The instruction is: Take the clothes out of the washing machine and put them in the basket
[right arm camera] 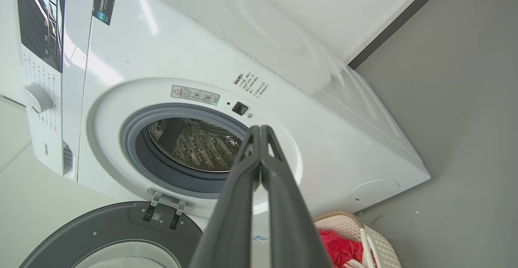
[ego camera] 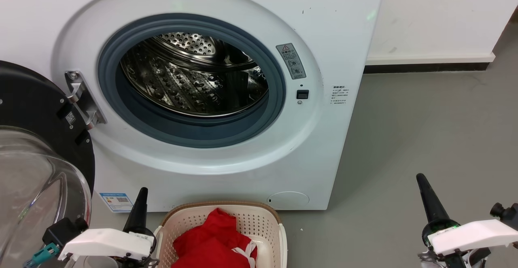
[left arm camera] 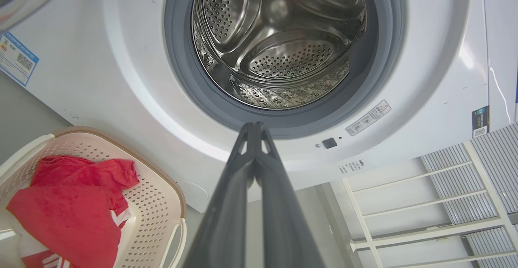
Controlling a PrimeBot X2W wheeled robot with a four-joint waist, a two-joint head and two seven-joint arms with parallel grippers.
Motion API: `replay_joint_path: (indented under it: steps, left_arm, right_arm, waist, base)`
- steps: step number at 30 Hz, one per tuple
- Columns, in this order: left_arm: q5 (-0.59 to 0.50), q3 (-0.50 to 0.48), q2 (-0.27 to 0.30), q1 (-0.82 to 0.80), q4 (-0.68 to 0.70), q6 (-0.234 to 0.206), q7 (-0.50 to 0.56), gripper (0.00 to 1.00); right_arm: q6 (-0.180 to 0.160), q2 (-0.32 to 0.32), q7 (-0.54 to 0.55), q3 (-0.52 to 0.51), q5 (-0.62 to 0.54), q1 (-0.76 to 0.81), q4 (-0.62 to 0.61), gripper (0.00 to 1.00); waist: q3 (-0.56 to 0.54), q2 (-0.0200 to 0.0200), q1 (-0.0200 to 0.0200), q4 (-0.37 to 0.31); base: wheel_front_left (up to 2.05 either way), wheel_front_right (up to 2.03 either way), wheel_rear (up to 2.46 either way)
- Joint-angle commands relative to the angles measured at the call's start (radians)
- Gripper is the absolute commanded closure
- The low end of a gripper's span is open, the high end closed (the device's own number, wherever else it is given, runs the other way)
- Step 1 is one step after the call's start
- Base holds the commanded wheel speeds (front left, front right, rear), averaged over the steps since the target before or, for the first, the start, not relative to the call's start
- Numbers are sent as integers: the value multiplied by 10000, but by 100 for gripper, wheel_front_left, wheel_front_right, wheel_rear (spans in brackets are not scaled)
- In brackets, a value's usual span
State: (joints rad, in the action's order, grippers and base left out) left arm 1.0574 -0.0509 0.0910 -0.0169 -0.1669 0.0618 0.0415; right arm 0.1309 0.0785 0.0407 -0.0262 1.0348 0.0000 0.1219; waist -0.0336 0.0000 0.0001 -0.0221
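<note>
A large white washing machine (ego camera: 226, 179) fills the head view's upper left, its round grey-rimmed porthole showing a shiny perforated steel drum (ego camera: 194, 77). Its dark glass-bubble door (ego camera: 36, 110) hangs open at left. Bottom centre, a cream perforated plastic basket (ego camera: 259, 221) holds crumpled red clothes (ego camera: 210, 239). My left pincer (left arm camera: 255, 128) and right pincer (right arm camera: 259, 130) are clenched tight.

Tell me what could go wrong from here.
The open door stands close beside the left tool; swinging that arm could strike its glass.
The basket with the clothes sits low between the left tool and the right tool; rolling forward could knock it.
</note>
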Motion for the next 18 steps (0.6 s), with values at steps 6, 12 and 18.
replay_joint_path:
  steps: [6, 12, 18]
  left_arm:
    - [785, -135, -39, -331, -42, 134, 109, 100]
    - [1392, -199, -91, -415, -137, 210, 187, 100]
    - [1965, -266, -137, -507, -226, 296, 272, 100]
  right_arm:
    - [0, 65, 45, -76, 904, -344, 106, 100]
    - [0, 65, 97, -125, 1570, -454, 245, 100]
    - [-1, 61, 128, -173, 2199, -538, 380, 100]
  waist:
    - [35, 0, 0, 21]
    - [69, 0, 0, 42]
    - [103, 0, 0, 62]
  base:
    - [0, 0, 0]
    - [0, 0, 0]
    - [0, 0, 0]
